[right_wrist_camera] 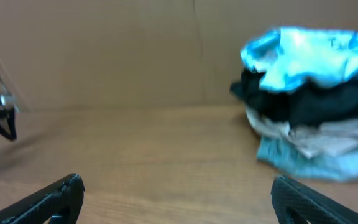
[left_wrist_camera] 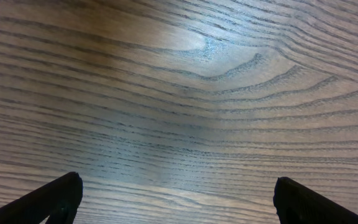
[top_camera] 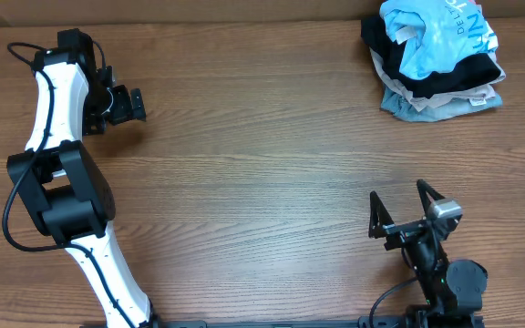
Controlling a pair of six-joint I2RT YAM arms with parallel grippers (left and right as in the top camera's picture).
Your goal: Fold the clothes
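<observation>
The light sky-blue T-shirt with white print lies crumpled on top of a pile of clothes at the far right corner of the table; it also shows in the right wrist view at upper right. My left gripper is open and empty at the far left, over bare wood. My right gripper is open and empty near the front right edge, well short of the pile.
Under the shirt lie a black garment, a beige garment and a grey-blue one, stacked. The wooden table runs between the arms. A brown wall stands behind the table.
</observation>
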